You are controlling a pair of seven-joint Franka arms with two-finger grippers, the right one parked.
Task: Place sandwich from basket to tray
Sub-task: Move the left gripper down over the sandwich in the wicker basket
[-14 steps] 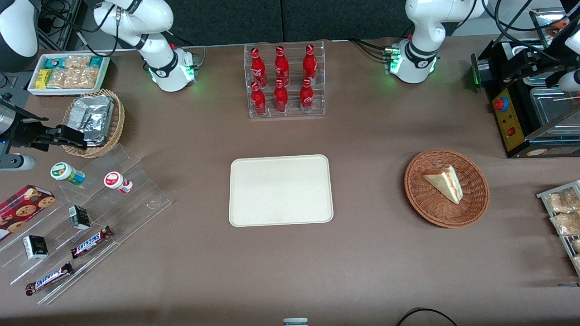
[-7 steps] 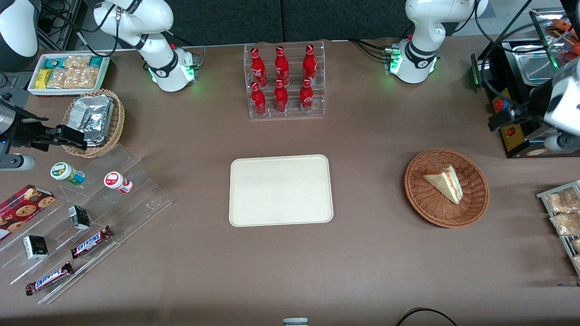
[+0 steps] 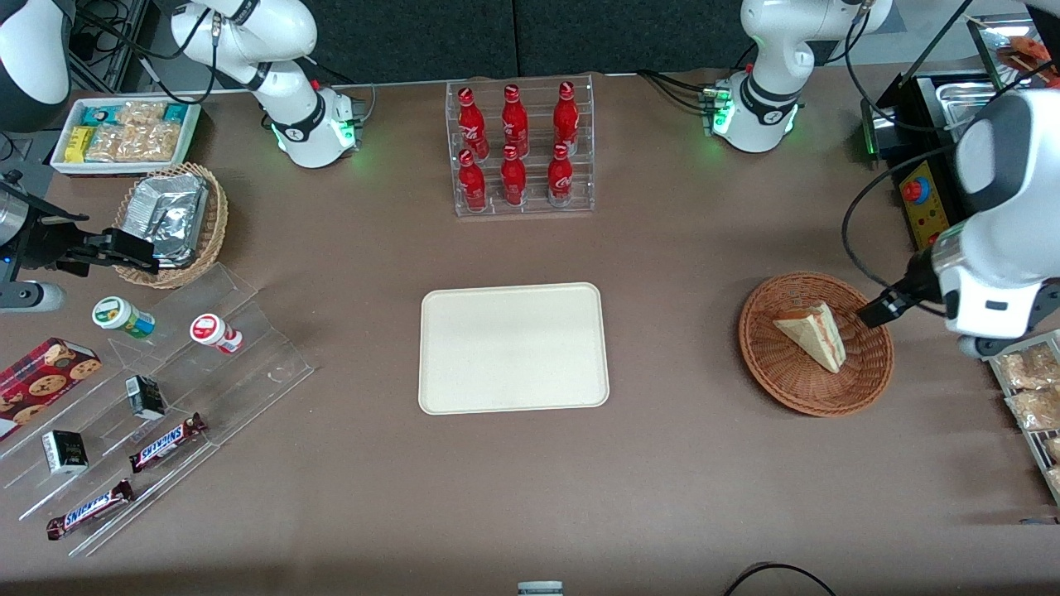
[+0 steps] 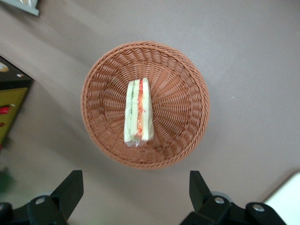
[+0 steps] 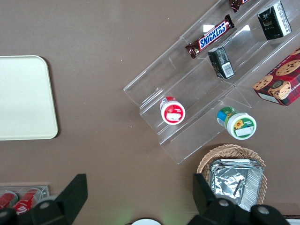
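The sandwich (image 3: 813, 335) lies in the reddish-brown wicker basket (image 3: 766, 360), toward the working arm's end of the table. In the left wrist view the sandwich (image 4: 138, 117) shows its red, white and green cut edge in the middle of the basket (image 4: 187, 89). My left gripper (image 3: 879, 313) hovers over the basket's rim on the side toward the working arm's end. It is open and empty, and its two dark fingers (image 4: 70, 187) stand wide apart above the bare table just outside the rim. The cream-white tray (image 3: 513, 348) lies in the middle of the table, and nothing is on it.
A clear rack of red bottles (image 3: 520, 149) stands farther from the camera than the tray. A black machine (image 3: 923, 207) and a tray of snack packets (image 3: 1031, 389) flank the basket at the working arm's end. A clear stepped stand (image 3: 166, 397) with snacks lies toward the parked arm's end.
My left arm has swung from over the black machine down toward the basket, nearer the camera. The sandwich, basket and tray have not moved.
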